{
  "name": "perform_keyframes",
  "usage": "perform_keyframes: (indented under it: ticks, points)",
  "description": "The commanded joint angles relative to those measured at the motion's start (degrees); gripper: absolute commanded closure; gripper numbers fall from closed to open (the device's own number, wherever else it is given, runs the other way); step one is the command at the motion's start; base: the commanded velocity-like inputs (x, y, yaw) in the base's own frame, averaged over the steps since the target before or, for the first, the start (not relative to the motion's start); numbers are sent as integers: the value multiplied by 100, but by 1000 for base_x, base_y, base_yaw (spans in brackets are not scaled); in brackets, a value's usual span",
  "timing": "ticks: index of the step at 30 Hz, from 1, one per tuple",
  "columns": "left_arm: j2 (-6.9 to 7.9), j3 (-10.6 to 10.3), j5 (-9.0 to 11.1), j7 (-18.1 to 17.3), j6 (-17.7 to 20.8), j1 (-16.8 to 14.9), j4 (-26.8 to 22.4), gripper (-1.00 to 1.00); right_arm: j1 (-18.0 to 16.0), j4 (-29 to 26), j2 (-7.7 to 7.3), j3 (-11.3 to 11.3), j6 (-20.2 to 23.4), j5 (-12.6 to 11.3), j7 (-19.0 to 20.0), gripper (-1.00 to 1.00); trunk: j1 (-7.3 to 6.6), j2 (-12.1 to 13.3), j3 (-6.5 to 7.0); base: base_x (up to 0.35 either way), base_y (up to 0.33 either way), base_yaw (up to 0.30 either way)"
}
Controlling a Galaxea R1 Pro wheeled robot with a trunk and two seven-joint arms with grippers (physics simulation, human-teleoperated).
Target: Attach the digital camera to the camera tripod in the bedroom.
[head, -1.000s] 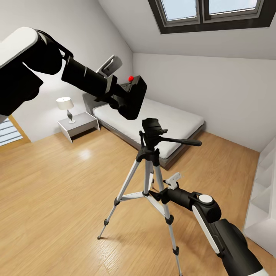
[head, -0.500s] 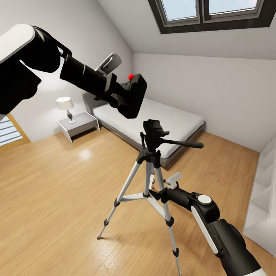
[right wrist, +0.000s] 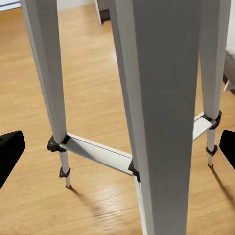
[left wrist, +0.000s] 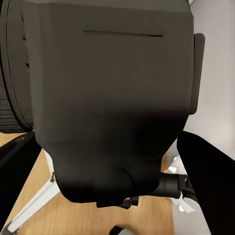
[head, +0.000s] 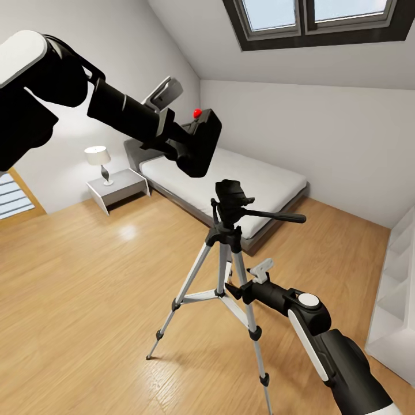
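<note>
Left end effector (head: 193, 147) is clamped on the digital camera (head: 199, 141), held just above the camera tripod (head: 227, 242) head; right end effector (head: 233, 288), fingers spread, brackets 1 tripod leg.

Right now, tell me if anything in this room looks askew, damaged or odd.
Nothing stands out. The camera tripod stands upright on the wood floor, legs spread and braces intact. The digital camera is held in the air by the left gripper, above the tripod head, not yet mounted. The bed, nightstand and lamp look orderly.
</note>
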Motion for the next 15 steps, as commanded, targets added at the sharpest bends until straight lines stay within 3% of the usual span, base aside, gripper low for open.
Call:
perform_keyframes:
  ticks: [1, 3, 4, 15]
  points:
    - [14, -10, 50, 41, 0, -14, -28, 100, -7, -6, -3, 3, 37, -33, -4, -100, 3, -12, -12, 0, 0, 0]
    - [21, -9, 50, 41, 0, -15, -53, 100, -7, -6, -4, 3, 36, -36, -4, -100, 3, -12, -12, 0, 0, 0]
    - [27, -8, 50, 41, 0, -17, -77, 100, -7, -5, -4, 1, 35, -35, -4, 100, 3, -12, -12, 0, 0, 0]
    - [70, -91, 50, -1, 0, -127, -160, 100, -7, -19, -4, 3, 31, -35, -9, 100, 3, -12, -12, 0, 0, 0]
